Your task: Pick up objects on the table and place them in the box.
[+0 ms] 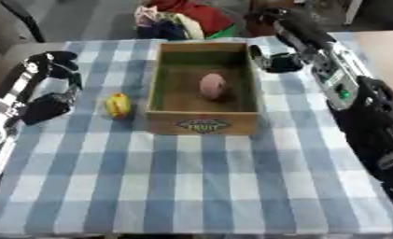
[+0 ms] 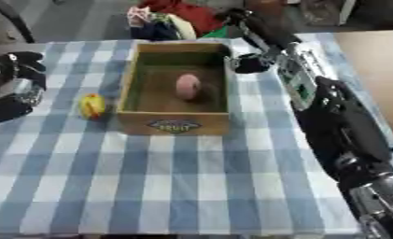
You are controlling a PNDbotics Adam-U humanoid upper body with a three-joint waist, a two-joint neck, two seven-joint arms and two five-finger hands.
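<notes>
One yellow object (image 1: 117,105) lies on our checked table (image 1: 199,186), just beside the wooden box (image 1: 202,122) on its left, with our left hand (image 1: 45,106) near it, fingers too dark to tell if curled. Inside the box we see a pink object (image 1: 212,86), and past its far right corner our right hand (image 1: 281,62) hovers, grip also unclear.

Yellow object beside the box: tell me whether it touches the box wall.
Apart. The left eye view shows a strip of checked cloth between the yellow object and the box wall.
</notes>
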